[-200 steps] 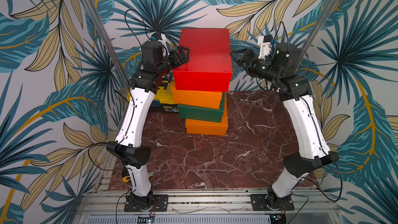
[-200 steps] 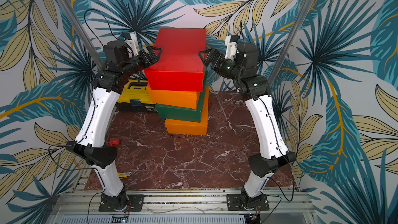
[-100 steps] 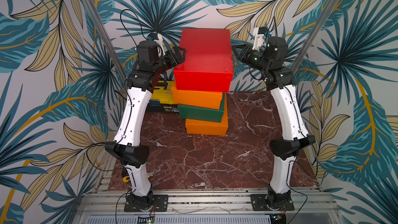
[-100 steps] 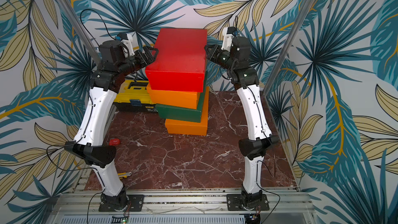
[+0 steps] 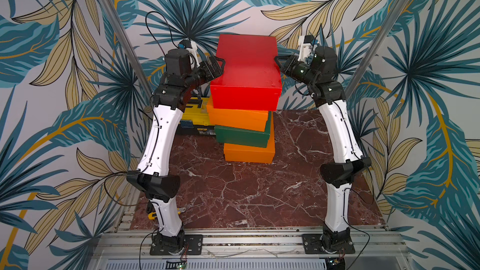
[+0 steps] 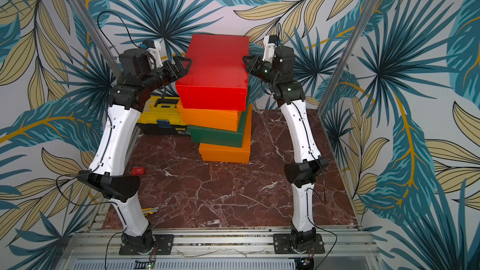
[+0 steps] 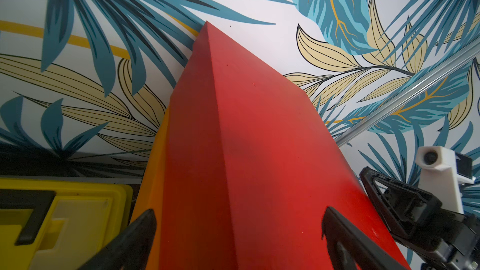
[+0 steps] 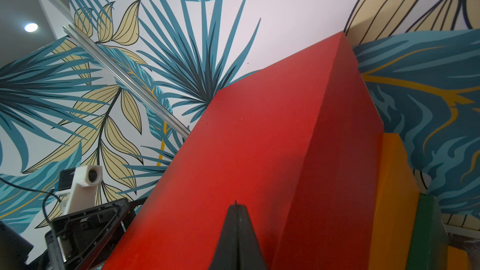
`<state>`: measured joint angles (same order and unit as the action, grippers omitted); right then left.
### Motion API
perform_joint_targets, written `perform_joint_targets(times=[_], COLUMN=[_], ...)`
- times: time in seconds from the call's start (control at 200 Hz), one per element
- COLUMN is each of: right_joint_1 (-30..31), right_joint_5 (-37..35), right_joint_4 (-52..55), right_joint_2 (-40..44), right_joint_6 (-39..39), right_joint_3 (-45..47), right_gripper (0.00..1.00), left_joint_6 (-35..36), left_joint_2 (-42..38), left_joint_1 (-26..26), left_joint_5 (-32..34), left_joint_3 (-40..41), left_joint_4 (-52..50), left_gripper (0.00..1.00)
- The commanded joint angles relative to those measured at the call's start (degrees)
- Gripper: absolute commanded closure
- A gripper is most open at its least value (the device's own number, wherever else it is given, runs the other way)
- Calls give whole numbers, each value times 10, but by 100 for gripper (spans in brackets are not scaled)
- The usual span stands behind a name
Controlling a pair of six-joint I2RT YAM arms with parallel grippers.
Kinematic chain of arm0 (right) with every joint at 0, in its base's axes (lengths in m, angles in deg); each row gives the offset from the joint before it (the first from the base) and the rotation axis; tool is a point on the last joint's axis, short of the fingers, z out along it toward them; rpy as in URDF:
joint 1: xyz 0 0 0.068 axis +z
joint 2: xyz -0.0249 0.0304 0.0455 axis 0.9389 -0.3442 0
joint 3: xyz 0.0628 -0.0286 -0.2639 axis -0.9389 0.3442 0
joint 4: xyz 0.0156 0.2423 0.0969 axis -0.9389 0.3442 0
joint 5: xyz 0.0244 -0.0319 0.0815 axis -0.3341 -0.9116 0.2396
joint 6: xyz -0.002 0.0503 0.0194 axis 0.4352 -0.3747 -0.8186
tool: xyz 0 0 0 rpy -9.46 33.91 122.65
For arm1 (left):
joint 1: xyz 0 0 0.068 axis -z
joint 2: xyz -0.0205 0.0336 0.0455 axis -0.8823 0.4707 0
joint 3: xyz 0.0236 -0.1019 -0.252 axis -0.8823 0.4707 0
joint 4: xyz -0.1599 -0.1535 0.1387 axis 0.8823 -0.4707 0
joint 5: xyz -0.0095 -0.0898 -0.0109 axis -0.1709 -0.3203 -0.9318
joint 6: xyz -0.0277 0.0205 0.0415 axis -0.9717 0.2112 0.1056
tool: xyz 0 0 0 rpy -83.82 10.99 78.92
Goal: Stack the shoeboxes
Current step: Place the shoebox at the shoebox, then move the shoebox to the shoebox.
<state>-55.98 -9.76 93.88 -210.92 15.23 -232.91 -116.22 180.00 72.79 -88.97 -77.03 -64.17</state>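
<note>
- At the back of the marbled desk (image 5: 233, 193), close to the leaf-patterned wall, we see all four shoeboxes in one pile. The lower orange shoebox (image 5: 249, 153) is on the desk, the dark green shoebox (image 5: 241, 136) lies on it, the upper orange shoebox (image 5: 237, 119) comes next, and the red shoebox (image 5: 246, 74) is on top.
- The pile is not squared up: the edges of the boxes do not line up with one another.
- Our left tool (image 5: 217, 64) is at the red shoebox's left top edge with its jaws spread wide. In the left wrist view its fingers (image 7: 144, 224) stand either side of that edge; we cannot tell whether they touch it.
- Our right tool (image 8: 235, 212) is at the opposite top edge, its jaws pressed together into one point with nothing between them.
- A yellow-and-black toolbox (image 5: 193, 123) sits just beside the pile on our left, partly hidden by the left arm.
</note>
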Motion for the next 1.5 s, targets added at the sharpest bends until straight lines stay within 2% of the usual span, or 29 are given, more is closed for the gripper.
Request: perform_joint_targets(times=[0.0, 0.19, 0.371, 0.636, 1.162, 1.297, 1.422, 1.492], right_joint_1=[1, 1, 1, 1, 1, 1, 1, 1], right_joint_5=[7, -5, 9, 15, -31, -33, -33, -29], right_joint_4=[36, 49, 15, 16, 61, 55, 54, 47], right_joint_2=[1, 41, 71, 78, 158, 173, 172, 171], right_joint_6=[8, 21, 10, 9, 41, 40, 38, 36], right_joint_3=[35, 103, 177, 180, 189, 214, 229, 244], right_gripper=[100, 100, 100, 100, 100, 100, 100, 100], left_joint_6=[-3, -7, -13, -10, 26, 35, 34, 29], left_joint_2=[11, 17, 21, 7, -53, -51, -35, -23], left_joint_1=[-3, -4, -3, -3, -5, -4, -4, -5], left_joint_5=[-10, -11, -17, -5, 53, 48, 6, -16], left_joint_3=[-2, 9, 21, 50, -1, -34, -48, -51], left_joint_4=[-1, -1, -1, -1, -10, -5, 41, 76], left_gripper=[0, 0, 1, 1, 0, 1, 5, 14])
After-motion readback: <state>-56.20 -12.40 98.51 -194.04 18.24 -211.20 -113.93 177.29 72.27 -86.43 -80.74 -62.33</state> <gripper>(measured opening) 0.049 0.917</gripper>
